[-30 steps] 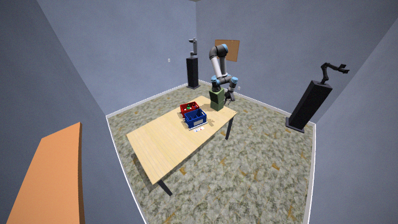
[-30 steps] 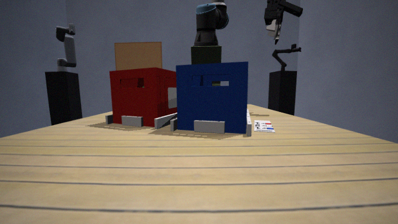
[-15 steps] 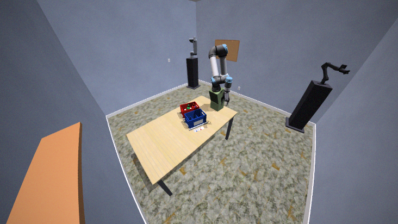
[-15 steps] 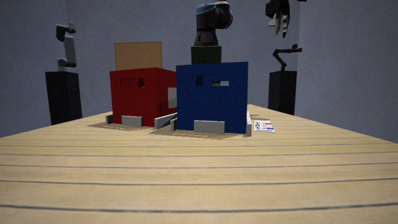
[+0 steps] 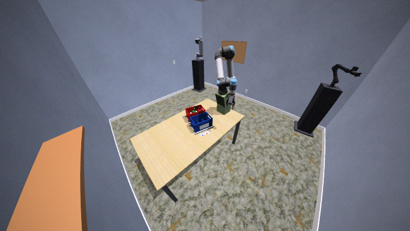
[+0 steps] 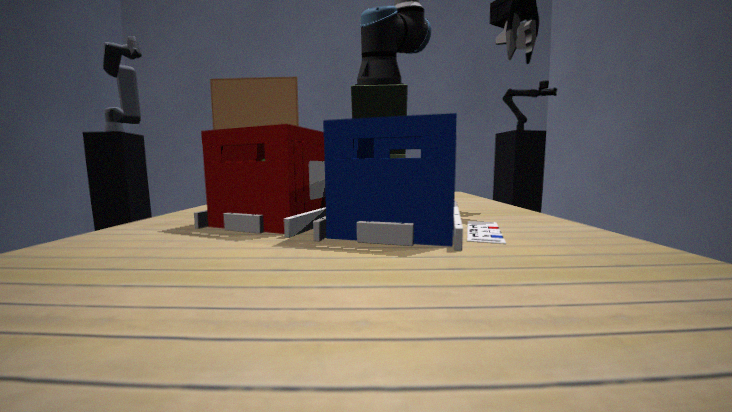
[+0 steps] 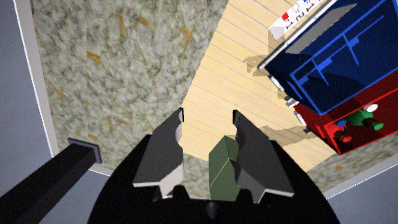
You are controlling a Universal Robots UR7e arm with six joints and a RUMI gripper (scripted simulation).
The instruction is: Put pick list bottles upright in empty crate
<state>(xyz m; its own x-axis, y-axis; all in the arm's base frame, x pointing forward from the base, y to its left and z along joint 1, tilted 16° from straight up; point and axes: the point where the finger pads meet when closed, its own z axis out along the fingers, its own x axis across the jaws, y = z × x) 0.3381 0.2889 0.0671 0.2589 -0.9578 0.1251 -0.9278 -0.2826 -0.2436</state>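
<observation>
Top view: my arm stands on a green pedestal at one end of the wooden table, gripper hanging beside that pedestal, well apart from both crates; red crate with bottles in it, green and red among them, blue crate just beside it, both upright, dividers showing inside the blue one; pick list flat on the table by the blue crate's labelled side, print too small to read from here; exterior: blue crate and red crate level on the table, low grey strips around their feet, pick list near the blue crate, gripper up high, fingers pointing down; wrist: gripper partly open, a moderate gap between the fingers, nothing held; through it I get table and pedestal; off to the side, a green bottle and a red bottle in the red crate, blue crate beside it, pick list beyond, cut by the frame edge, counts unreadable to me

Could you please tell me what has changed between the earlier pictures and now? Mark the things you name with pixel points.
The end effector (image 5: 231, 106) (image 6: 521, 53) (image 7: 207, 109) has swung from a slant to pointing down, beside the green pedestal (image 5: 223, 109) (image 7: 223, 172). Nothing was taken hold of or let go. The red crate (image 5: 190, 116) (image 6: 248, 189) (image 7: 327, 134), blue crate (image 5: 197, 126) (image 6: 389, 197) (image 7: 287, 80) and pick list (image 5: 204, 133) (image 6: 485, 232) (image 7: 276, 31) stayed put.
</observation>
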